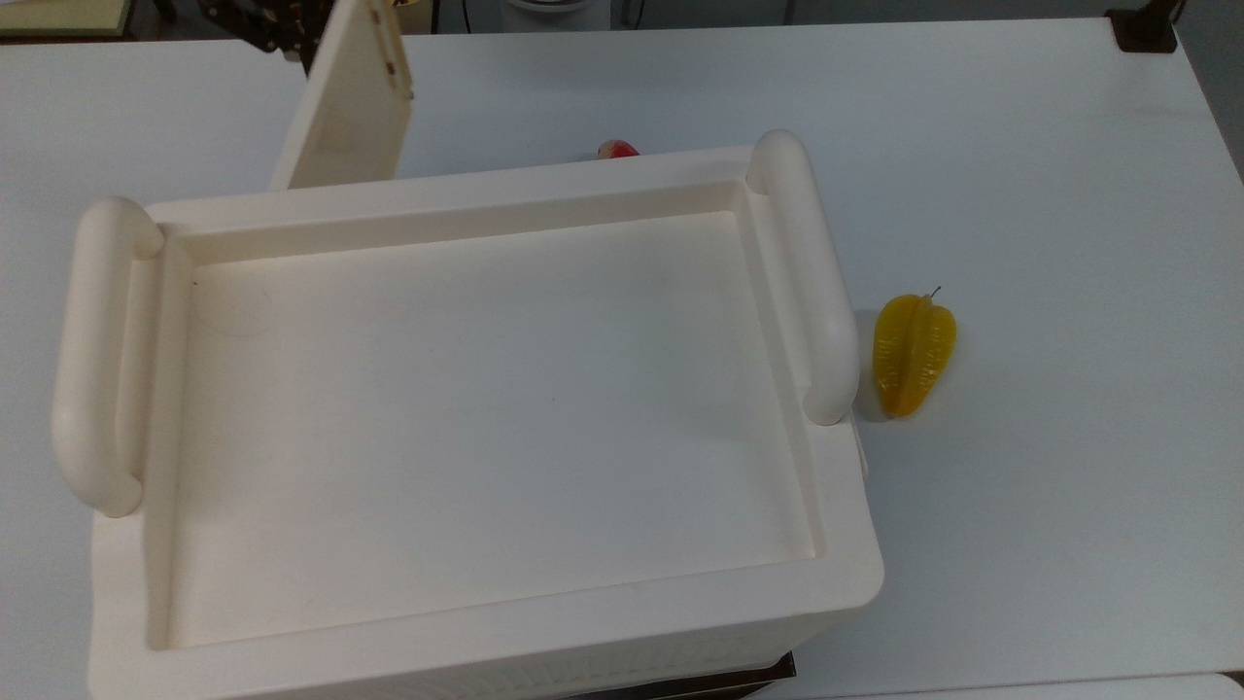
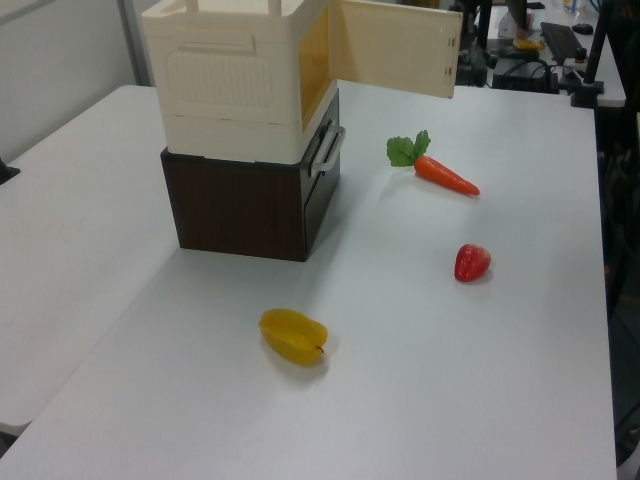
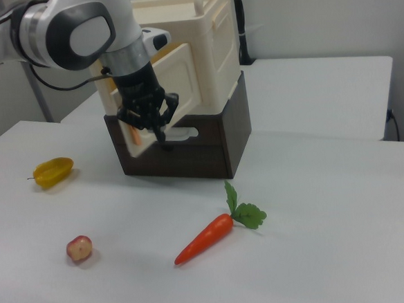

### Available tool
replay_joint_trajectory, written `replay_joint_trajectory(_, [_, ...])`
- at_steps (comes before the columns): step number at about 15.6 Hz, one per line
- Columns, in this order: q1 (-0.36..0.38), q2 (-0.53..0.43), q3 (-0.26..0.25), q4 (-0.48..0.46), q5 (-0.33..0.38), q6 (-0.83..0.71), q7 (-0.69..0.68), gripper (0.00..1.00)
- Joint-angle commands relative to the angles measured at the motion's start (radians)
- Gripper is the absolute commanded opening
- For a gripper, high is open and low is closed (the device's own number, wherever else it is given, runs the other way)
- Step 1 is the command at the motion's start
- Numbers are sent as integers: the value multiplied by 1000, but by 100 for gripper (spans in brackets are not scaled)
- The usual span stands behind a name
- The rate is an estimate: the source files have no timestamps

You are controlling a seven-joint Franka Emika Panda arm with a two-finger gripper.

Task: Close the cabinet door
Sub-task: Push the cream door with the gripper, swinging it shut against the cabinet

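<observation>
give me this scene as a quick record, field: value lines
cabinet: cream box stacked on a dark brown drawer unit
cabinet door: swung open
gripper: at the door's outer face in the right view
carrot: on the table, apart from the cabinet
starfruit: on the table beside the cabinet
red fruit: between carrot and starfruit in the left view

Cabinet (image 1: 466,418) hides most of red fruit (image 1: 618,149).

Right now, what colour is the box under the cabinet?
Dark brown, wood-look. The base box under the cream cabinet shows best in the left view.
</observation>
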Motion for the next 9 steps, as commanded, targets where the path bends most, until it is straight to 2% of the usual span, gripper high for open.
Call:
replay_joint_trajectory(1, [23,32,4,21,22,61,-70,0])
replay_joint_trajectory(3, [60,46,4,22,54,62,-80,0])
replay_joint_trajectory(6, [95,57,4,22,173,64,-79,0])
replay_joint_trajectory(9, [140,71,4,22,238,129,-67,0])
